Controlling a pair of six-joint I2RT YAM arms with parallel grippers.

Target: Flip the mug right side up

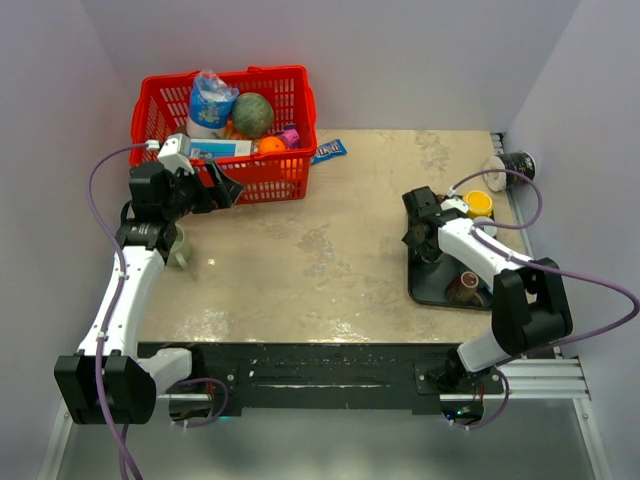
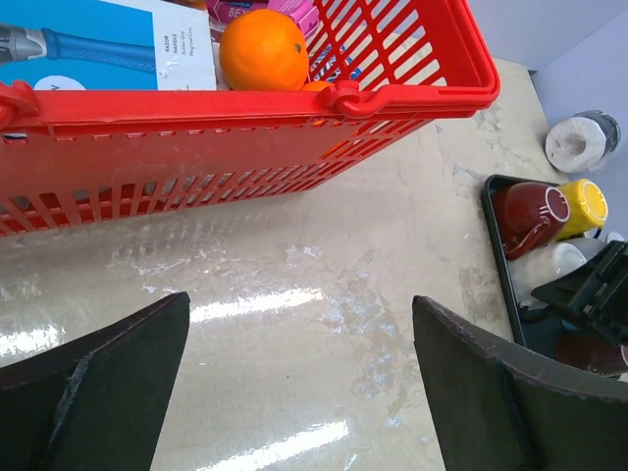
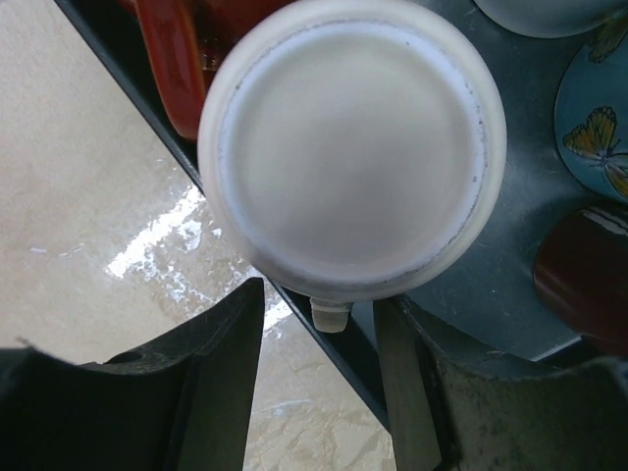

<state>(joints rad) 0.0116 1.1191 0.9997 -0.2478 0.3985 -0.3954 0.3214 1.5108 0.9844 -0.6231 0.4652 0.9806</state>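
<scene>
A white mug (image 3: 353, 147) stands upside down at the left edge of the black tray (image 3: 471, 294), its base filling the right wrist view. Its small handle (image 3: 331, 316) points into the gap between my right gripper's fingers. My right gripper (image 3: 319, 329) is open, one finger on each side of the handle with a gap on both sides. In the top view my right gripper (image 1: 420, 225) hangs over the tray's (image 1: 430, 290) far left corner and hides most of the mug. My left gripper (image 1: 225, 190) is open and empty over bare table (image 2: 299, 373), next to the red basket (image 1: 225, 130).
The tray also holds a red mug (image 2: 525, 211), a yellow mug (image 1: 479, 203), a brown mug (image 1: 465, 288) and a butterfly-patterned piece (image 3: 594, 147). The basket holds an orange (image 2: 263, 49) and groceries. A tape roll (image 1: 495, 168) and dark cup (image 1: 520, 163) sit at the far right.
</scene>
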